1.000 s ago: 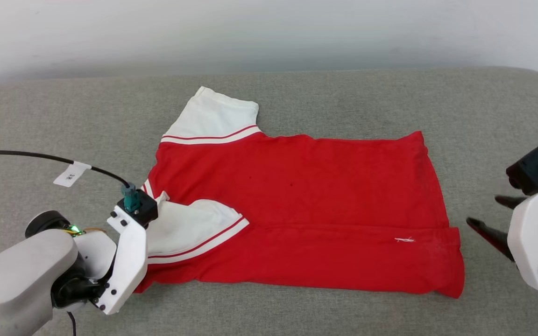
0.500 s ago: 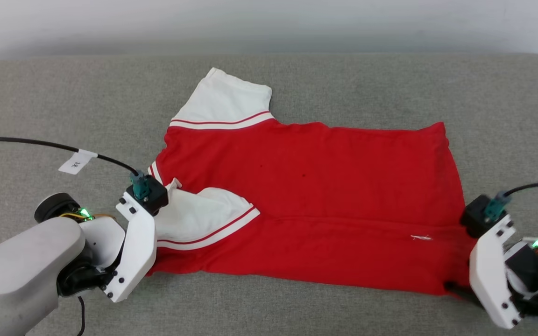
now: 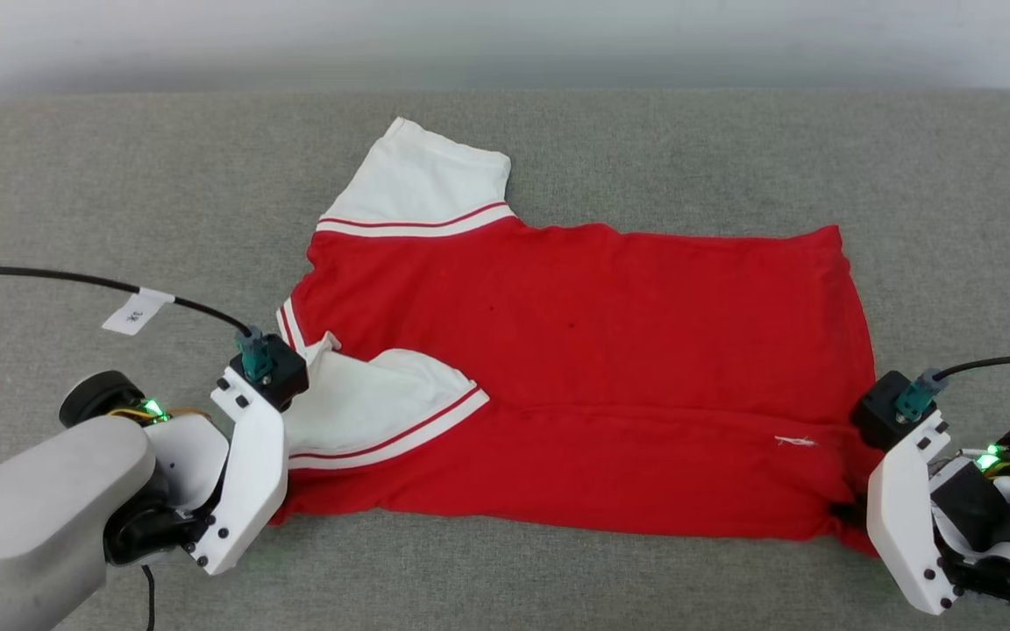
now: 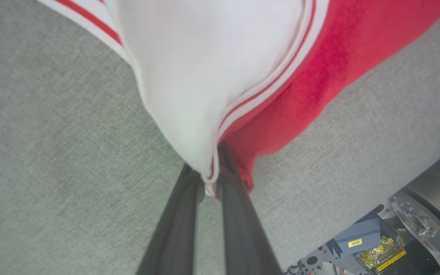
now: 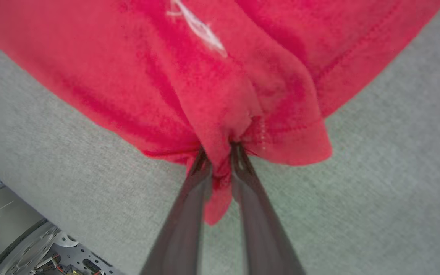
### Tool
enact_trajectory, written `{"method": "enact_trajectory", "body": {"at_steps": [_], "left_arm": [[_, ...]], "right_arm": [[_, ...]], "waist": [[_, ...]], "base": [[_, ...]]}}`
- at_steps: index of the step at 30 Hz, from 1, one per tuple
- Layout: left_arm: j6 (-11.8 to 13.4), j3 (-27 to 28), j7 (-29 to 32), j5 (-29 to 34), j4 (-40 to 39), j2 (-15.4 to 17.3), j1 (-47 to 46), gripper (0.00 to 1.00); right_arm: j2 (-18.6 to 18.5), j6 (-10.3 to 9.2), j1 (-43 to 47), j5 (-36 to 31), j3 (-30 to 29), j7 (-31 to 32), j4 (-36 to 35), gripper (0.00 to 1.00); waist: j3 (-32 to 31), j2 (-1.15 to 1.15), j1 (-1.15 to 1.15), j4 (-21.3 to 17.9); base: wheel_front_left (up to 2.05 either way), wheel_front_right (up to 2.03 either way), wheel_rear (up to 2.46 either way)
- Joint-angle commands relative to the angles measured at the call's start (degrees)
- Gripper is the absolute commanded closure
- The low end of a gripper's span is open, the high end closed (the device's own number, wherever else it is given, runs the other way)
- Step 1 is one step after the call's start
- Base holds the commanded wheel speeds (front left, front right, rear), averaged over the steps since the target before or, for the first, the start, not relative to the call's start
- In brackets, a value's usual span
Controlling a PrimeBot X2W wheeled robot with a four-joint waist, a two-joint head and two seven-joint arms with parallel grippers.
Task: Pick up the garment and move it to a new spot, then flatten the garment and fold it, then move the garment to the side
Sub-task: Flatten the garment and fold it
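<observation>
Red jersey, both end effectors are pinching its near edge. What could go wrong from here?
The right end effector pinches only a small bunched hem tip of the jersey; it might slip out when lifted. The left end effector holds the folded-in white sleeve edge, so the fold could come apart.

Grey fabric surface (image 3: 645, 140) (woven, faintly mottled) below a pale wall (image 3: 505, 35)

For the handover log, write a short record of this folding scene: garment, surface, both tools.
garment: red T-shirt with white sleeves, spread out, near edge folded over
near sleeve: folded onto the red body
far sleeve: lying flat
surface: grey fabric pad
left tool: shut on the near sleeve's end
right tool: shut on the near red hem corner
</observation>
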Motion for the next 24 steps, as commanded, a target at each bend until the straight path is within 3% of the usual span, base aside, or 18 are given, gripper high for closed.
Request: {"method": "enact_trajectory", "body": {"at_steps": [1, 7, 16, 19, 24], "left_arm": [[0.14, 0.00, -0.12, -0.33, 0.12, 0.01, 0.83, 1.00], [0.14, -0.02, 0.47, -0.91, -0.89, 1.16, 3.19, 1.00], [0.14, -0.02, 1.29, -2.04, -4.65, 4.07, 8.71, 1.00], [0.14, -0.01, 1.27, -2.30, -5.41, 4.26, 10.56, 1.00], [0.13, 0.00, 1.13, -1.88, -5.69, 3.66, 13.14, 1.00]], "right_arm": [[0.62, -0.06, 0.23, 0.39, 1.40, -0.55, 0.56, 1.00], [-4.50, -0.06, -0.63, 2.69, 1.55, -2.43, -2.53, 1.00], [-12.09, -0.07, 5.21, 6.39, 2.39, -0.69, -9.16, 1.00], [-13.23, -0.07, 7.98, 6.86, 2.76, -0.30, -10.72, 1.00], [-11.77, -0.07, 10.61, 5.93, 2.13, -0.58, -9.73, 1.00]], "waist": [[-1.23, 0.00, 0.01, -0.31], [-5.11, 0.00, 0.01, -0.46], [-7.51, 0.00, 0.01, -0.08], [-7.35, 0.00, 0.01, -0.10], [-6.66, 0.00, 0.01, -0.26]], "base": [[0.00, 0.00, 0.00], [0.00, 0.00, 0.00], [0.00, 0.00, 0.00], [0.00, 0.00, 0.00], [0.00, 0.00, 0.00]]}}
